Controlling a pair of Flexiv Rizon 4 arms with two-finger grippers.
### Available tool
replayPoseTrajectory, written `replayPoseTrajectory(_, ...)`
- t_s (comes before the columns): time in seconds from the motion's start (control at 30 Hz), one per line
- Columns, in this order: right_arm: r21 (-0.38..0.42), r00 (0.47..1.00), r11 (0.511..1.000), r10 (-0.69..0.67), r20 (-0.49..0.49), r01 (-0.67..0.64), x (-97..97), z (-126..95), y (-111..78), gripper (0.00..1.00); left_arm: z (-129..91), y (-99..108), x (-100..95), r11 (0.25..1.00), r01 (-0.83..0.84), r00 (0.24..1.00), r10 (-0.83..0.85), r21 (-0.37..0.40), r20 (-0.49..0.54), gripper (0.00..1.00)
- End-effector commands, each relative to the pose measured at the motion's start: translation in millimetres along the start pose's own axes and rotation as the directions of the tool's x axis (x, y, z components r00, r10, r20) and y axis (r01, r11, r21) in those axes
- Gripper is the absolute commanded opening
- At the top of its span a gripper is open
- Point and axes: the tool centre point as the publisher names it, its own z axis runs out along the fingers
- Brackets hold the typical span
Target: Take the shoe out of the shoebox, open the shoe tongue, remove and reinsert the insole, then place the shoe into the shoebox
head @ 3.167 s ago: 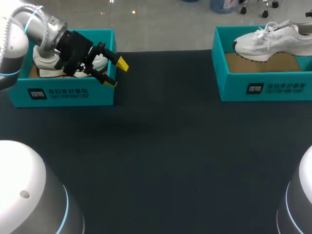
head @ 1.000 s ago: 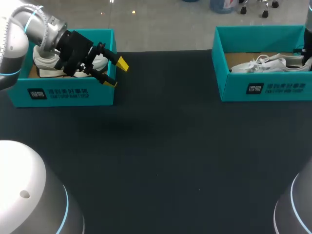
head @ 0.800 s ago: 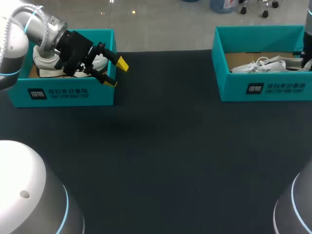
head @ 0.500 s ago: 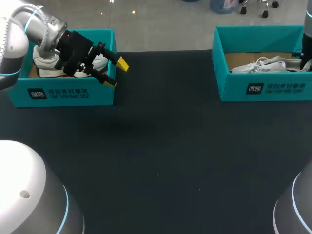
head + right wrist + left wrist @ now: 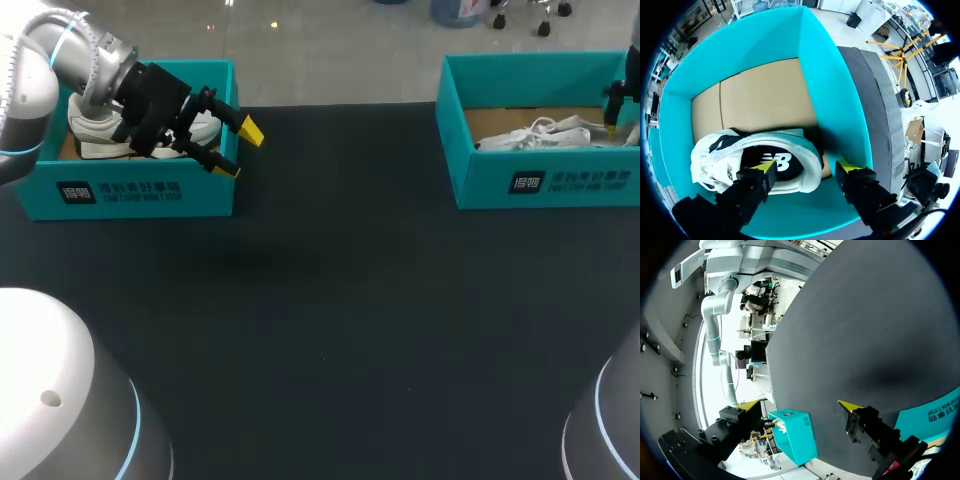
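At the table's far right stands a teal shoebox [image 5: 545, 180] with a white shoe [image 5: 540, 133] lying inside it. My right gripper [image 5: 614, 116] hovers over the box's right end. In the right wrist view the gripper [image 5: 806, 167] is open just above the shoe [image 5: 710, 160], its yellow tips astride the heel and apart from it, inside the box walls [image 5: 830, 100]. My left gripper [image 5: 238, 150] is open at the right end of a second teal shoebox [image 5: 130, 190] that holds another white shoe [image 5: 95, 125]. Nothing sits between the left gripper's [image 5: 797, 405] fingers.
A dark mat [image 5: 330, 320] covers the table between the two boxes. A corner of the left box [image 5: 940, 410] shows beside the left gripper. The right box [image 5: 792, 435] shows far ahead of it.
The right gripper lowered the shoe from above the rim into the right box, then opened, let it go and lifted slightly. The left arm has not moved.
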Motion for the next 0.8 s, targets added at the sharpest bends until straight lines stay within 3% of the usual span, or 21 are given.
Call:
replayPoseTrajectory(0.03,-0.063,1.000,0.998,-0.011,-0.023,0.010,-0.6,-35,-25.8,0.87,0,0,-0.2,1.000,-0.001,1.000,0.001,0.001,-0.003,1.00)
replayPoseTrajectory(0.17,-0.079,0.998,0.996,-0.036,-0.053,0.032,5.4,-58,-35.6,0.95,0,0,-0.2,1.000,-0.001,1.000,0.001,0.001,-0.003,1.00)
replayPoseTrajectory(0.43,-0.115,0.991,0.989,-0.098,-0.087,0.088,14.1,-97,-58.2,0.96,0,0,-0.2,1.000,-0.001,1.000,0.001,0.001,-0.003,1.00)
replayPoseTrajectory(0.8,-0.132,0.981,0.981,-0.156,-0.112,0.141,28.3,-121,-93.2,1.00,0,0,-0.2,1.000,-0.001,1.000,0.001,0.001,-0.003,1.00)
